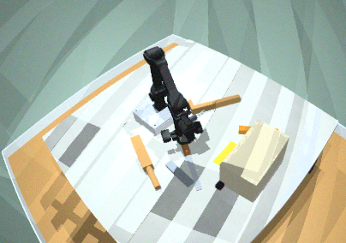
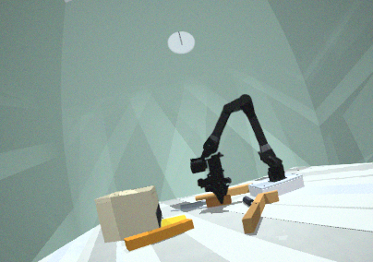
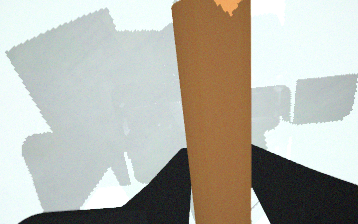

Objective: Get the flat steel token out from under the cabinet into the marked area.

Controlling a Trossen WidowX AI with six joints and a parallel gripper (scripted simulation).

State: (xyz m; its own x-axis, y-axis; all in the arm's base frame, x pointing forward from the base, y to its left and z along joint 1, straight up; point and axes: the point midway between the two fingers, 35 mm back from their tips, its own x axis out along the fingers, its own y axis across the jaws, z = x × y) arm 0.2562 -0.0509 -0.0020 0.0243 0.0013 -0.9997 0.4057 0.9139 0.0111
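My gripper [image 1: 186,144] [image 2: 222,201] [image 3: 214,152] is shut on the brown wooden handle [image 1: 187,150] [image 2: 212,202] [image 3: 214,75] of a tool, low over the table. The tool's thin pale blade [image 1: 194,174] points away from the arm's base, to the side of the cabinet's front. I cannot tell whether it touches the table. The beige cabinet [image 1: 245,164] [image 2: 131,214] stands apart from the tool. A yellow marked area [image 1: 224,153] [image 2: 173,220] lies on the table in front of it. The steel token cannot be made out in any view.
A blue-grey bar [image 1: 180,174] lies beside the blade. A wooden paddle [image 1: 141,151] lies beyond it. An angled wooden piece [image 1: 218,103] [image 2: 254,217] lies near the base. An orange bar [image 1: 244,129] [image 2: 159,234] lies by the cabinet, and a small black block [image 1: 219,185] by its front corner.
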